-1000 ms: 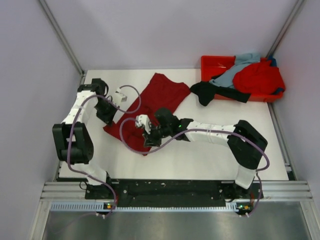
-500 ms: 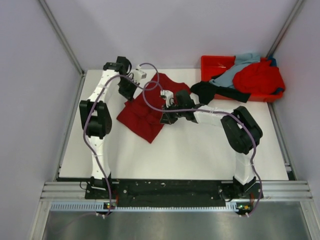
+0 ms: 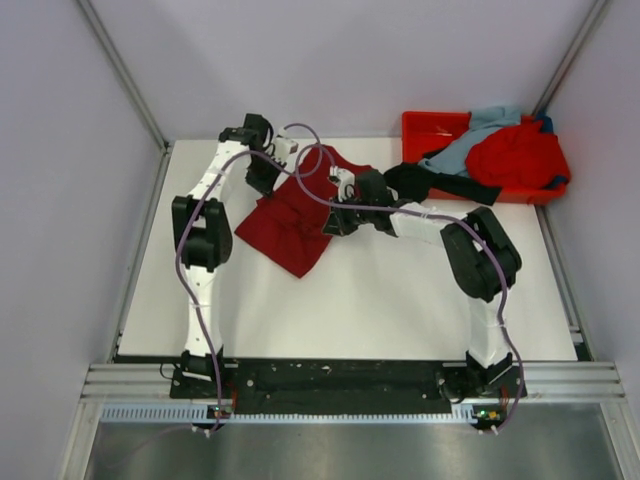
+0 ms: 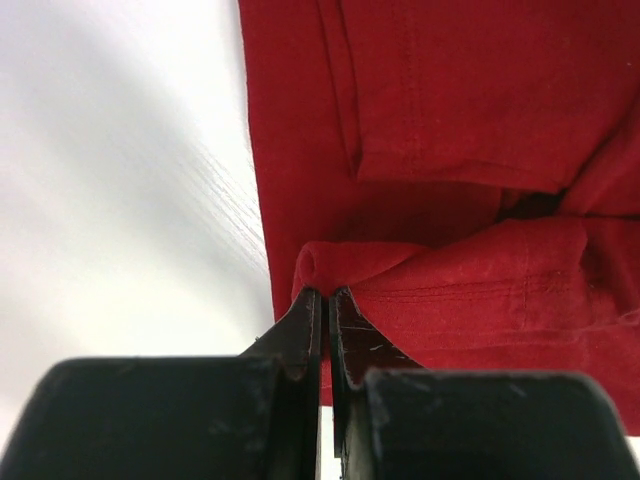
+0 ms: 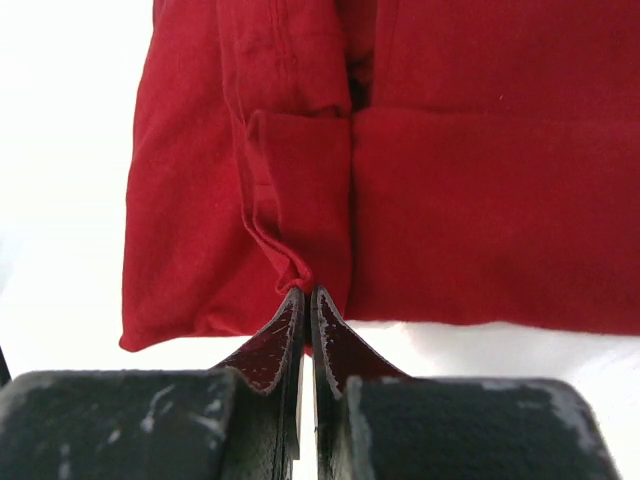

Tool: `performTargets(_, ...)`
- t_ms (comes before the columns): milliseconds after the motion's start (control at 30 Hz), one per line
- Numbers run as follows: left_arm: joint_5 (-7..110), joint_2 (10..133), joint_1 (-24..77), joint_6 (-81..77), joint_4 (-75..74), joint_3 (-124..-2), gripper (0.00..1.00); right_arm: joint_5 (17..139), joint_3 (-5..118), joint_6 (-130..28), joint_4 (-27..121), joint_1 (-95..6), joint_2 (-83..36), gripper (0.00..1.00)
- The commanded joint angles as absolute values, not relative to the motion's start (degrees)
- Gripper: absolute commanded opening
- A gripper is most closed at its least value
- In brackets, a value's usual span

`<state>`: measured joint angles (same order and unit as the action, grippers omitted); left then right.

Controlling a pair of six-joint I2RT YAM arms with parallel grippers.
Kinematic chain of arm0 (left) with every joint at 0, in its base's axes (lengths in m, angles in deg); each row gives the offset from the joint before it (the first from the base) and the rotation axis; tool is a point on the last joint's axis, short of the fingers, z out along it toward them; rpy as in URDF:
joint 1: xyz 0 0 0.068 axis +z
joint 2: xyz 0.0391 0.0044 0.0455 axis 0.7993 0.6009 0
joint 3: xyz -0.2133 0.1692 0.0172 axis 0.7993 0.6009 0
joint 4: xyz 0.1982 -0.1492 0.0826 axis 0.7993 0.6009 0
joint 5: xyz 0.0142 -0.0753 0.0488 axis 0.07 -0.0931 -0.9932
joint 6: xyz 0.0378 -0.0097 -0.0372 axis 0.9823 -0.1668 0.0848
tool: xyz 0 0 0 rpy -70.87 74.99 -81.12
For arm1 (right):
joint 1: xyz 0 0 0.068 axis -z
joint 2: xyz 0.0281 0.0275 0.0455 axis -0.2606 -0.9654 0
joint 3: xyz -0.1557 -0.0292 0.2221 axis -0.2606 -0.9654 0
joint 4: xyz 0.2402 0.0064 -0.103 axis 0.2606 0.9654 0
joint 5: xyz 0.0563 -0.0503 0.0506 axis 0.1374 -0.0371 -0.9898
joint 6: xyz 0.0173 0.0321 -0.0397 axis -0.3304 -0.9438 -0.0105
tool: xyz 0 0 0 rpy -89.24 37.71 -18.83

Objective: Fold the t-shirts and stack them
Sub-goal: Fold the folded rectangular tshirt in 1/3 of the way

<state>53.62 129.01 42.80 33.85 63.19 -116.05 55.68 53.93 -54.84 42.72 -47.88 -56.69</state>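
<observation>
A dark crimson t-shirt [image 3: 290,218] lies folded over on the white table, left of centre. My left gripper [image 3: 268,178] is at the shirt's far left edge, shut on a pinched fold of the crimson cloth [image 4: 420,270]; its tips [image 4: 327,292] meet at the fold. At the shirt's right side my right gripper [image 3: 335,218] is also shut, pinching a bunched edge of the same shirt [image 5: 300,200] between its tips [image 5: 305,290]. A black t-shirt [image 3: 430,183], a pale grey-blue one [image 3: 475,135] and a bright red one [image 3: 518,155] are heaped at the far right.
The orange-red tray [image 3: 420,125] stands at the far right corner with the heaped shirts in it; the black one spills over its near left side onto the table [image 3: 380,300]. Grey walls close in the table on three sides.
Both arms have swung from the near side to the far side, carrying the shirt's near edge over itself. The crimson shirt now lies shorter and doubled.
</observation>
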Motion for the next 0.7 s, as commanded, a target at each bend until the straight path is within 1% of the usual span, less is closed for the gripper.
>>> performTargets(0, 52.2, 130.3, 42.8, 31.7, 59.0, -118.4, 0.0, 55.4, 58.7, -56.8, 41.3, -46.3, -59.2, 0.0)
performTargets(133, 52.9, 131.0, 42.7, 30.5, 58.4, -118.3, 0.0, 55.1, 58.8, -59.0, 39.3, -44.9, -59.5, 0.0)
performTargets(333, 52.3, 131.6, 42.7, 28.6, 57.0, -118.3, 0.01, 56.6, 61.2, -60.6, 41.0, -43.4, -61.8, 0.0)
performTargets(400, 52.0, 131.5, 42.7, 28.0, 56.3, -118.3, 0.14, 57.7, 61.8, -62.0, 41.2, -42.5, -62.6, 0.01)
performTargets(467, 51.3, 130.7, 42.8, 27.0, 54.9, -118.3, 0.34, 59.8, 63.6, -62.5, 43.5, -41.6, -63.8, 0.09)
performTargets(500, 49.9, 130.3, 42.9, 26.2, 53.8, -118.3, 0.42, 60.7, 64.8, -62.9, 44.5, -40.9, -64.4, 0.1)
performTargets(533, 48.7, 129.5, 43.0, 26.1, 52.8, -118.3, 0.53, 61.4, 66.3, -63.6, 45.7, -39.9, -65.2, 0.11)
performTargets(567, 47.4, 128.7, 43.2, 26.1, 51.3, -118.3, 0.63, 62.1, 67.9, -64.2, 47.3, -38.8, -65.9, 0.13)
performTargets(600, 46.1, 127.8, 43.7, 26.1, 50.2, -118.3, 0.74, 62.6, 69.1, -65.6, 48.3, -37.8, -66.5, 0.19)
performTargets(633, 45.5, 126.7, 44.3, 26.1, 49.3, -118.4, 0.84, 63.0, 70.1, -66.3, 49.5, -36.7, -66.8, 0.21)
performTargets(667, 45.3, 125.8, 44.9, 26.5, 48.7, -118.4, 0.87, 63.0, 71.3, -66.4, 50.4, -35.5, -66.8, 0.22)
